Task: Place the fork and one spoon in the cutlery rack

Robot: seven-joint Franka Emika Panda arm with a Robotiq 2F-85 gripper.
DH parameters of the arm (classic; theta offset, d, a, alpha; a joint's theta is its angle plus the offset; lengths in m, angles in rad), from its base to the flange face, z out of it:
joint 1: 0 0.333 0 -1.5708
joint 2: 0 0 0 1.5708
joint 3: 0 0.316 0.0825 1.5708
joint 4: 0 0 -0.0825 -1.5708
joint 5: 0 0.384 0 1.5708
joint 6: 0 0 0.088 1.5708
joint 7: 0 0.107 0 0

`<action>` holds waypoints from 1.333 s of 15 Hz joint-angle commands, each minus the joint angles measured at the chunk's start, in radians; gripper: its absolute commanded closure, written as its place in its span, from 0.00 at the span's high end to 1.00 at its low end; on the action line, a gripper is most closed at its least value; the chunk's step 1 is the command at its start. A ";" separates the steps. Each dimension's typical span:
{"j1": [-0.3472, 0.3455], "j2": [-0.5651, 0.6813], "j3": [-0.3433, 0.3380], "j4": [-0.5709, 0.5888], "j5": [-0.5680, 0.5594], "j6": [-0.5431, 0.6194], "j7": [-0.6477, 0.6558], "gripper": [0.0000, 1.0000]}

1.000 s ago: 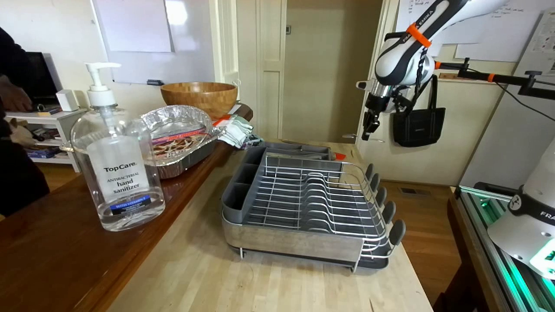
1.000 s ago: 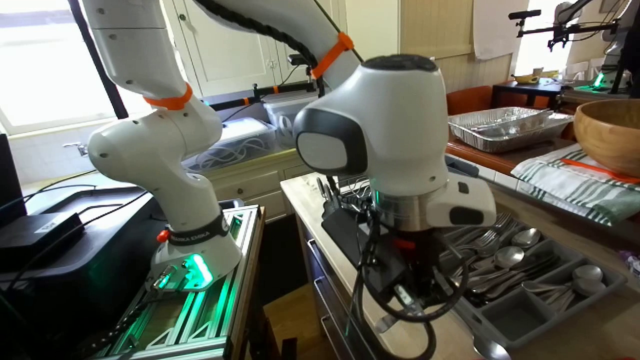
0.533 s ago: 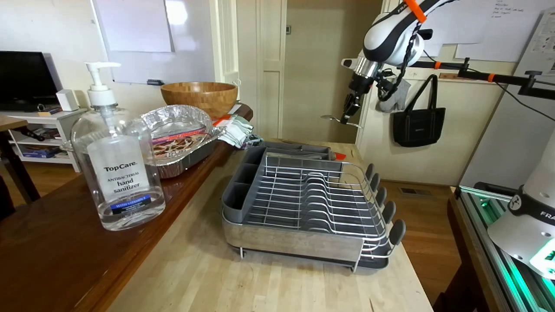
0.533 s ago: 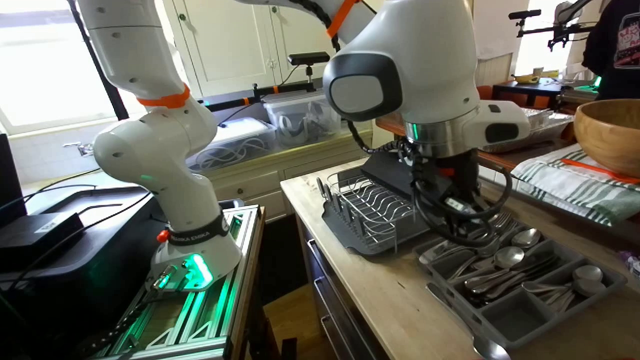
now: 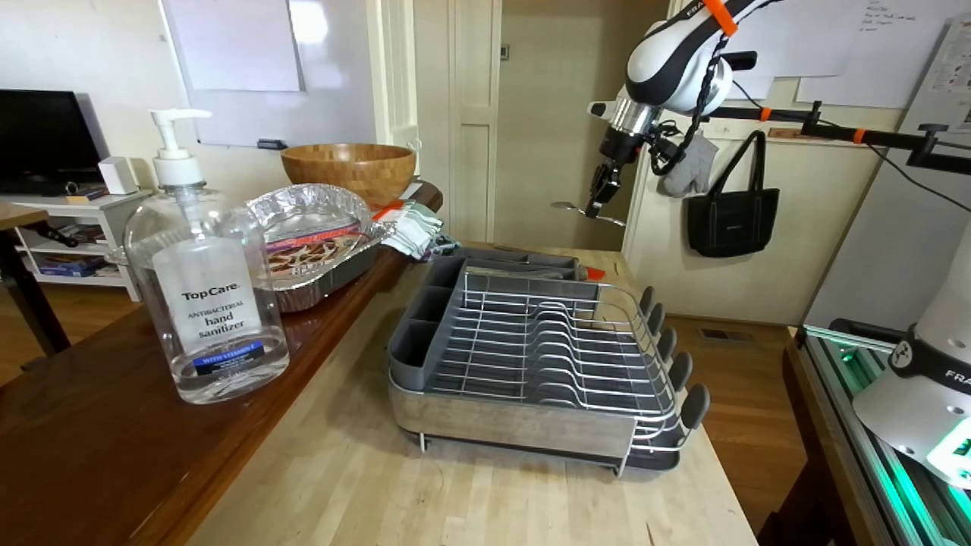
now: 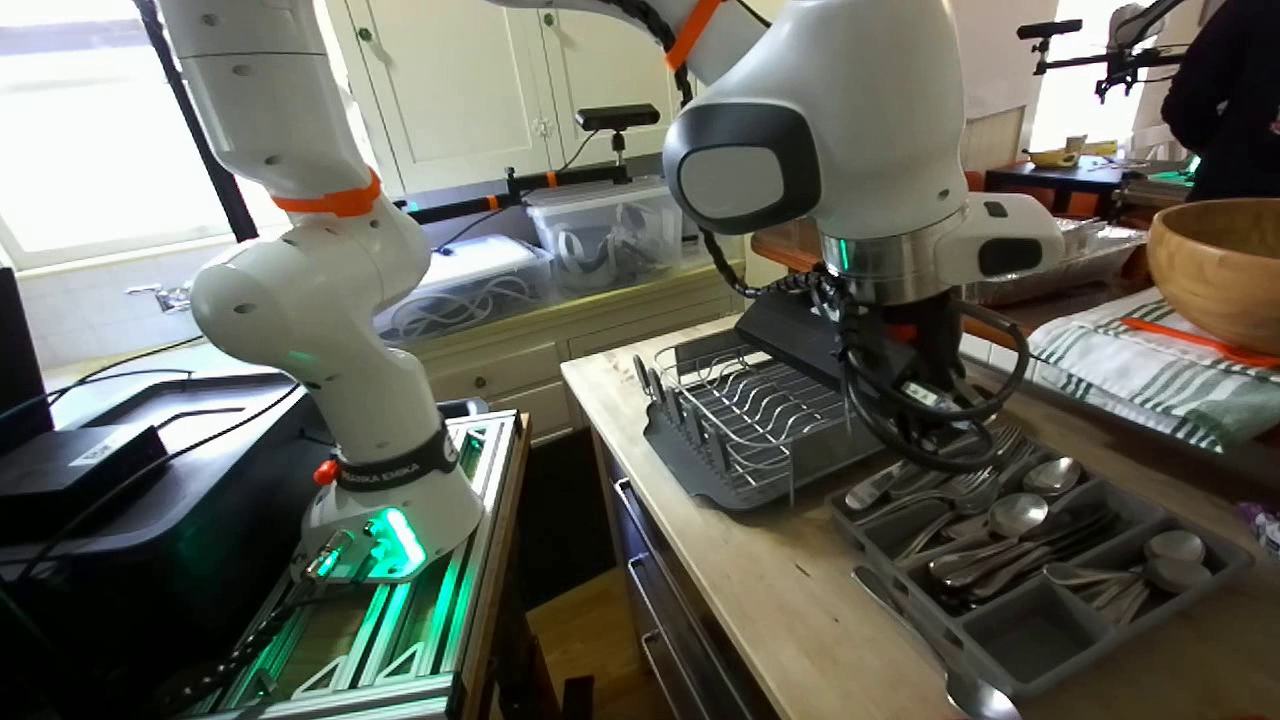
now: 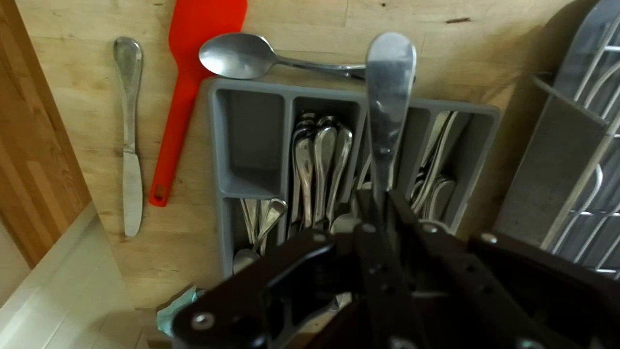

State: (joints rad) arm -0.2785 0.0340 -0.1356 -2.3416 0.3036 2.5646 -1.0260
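My gripper (image 5: 594, 206) is shut on a silver spoon (image 5: 565, 205) and holds it in the air above the cutlery tray. In the wrist view the fingertips (image 7: 387, 201) pinch the spoon, and its flat handle (image 7: 390, 87) points away from them. Its bowl is hidden there but shows in an exterior view. The grey wire dish rack (image 5: 516, 417) stands on the wooden counter, with dark compartments along one side. It also shows in an exterior view (image 6: 715, 465) and at the right of the wrist view (image 7: 547, 179). Forks (image 6: 975, 482) lie in the tray.
The grey cutlery tray (image 7: 252, 87) beside the rack holds several utensils. A large spoon (image 7: 237, 55), a red spatula (image 7: 181, 97) and a knife (image 7: 130, 121) lie near it. A sanitizer bottle (image 5: 205, 303), foil pan (image 5: 318, 250) and wooden bowl (image 5: 349, 167) stand on the raised ledge.
The gripper, with the spoon in it, has moved left and upward in an exterior view. The arm has uncovered the rack and part of the tray.
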 commanded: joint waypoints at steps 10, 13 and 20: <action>0.102 0.268 0.086 0.180 -0.020 0.031 0.173 0.02; 0.086 0.338 0.091 0.214 -0.042 0.030 0.198 0.02; 0.092 0.443 0.084 0.282 -0.135 0.098 0.358 0.02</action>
State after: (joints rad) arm -0.1829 0.4285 -0.0551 -2.1026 0.2317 2.6287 -0.7618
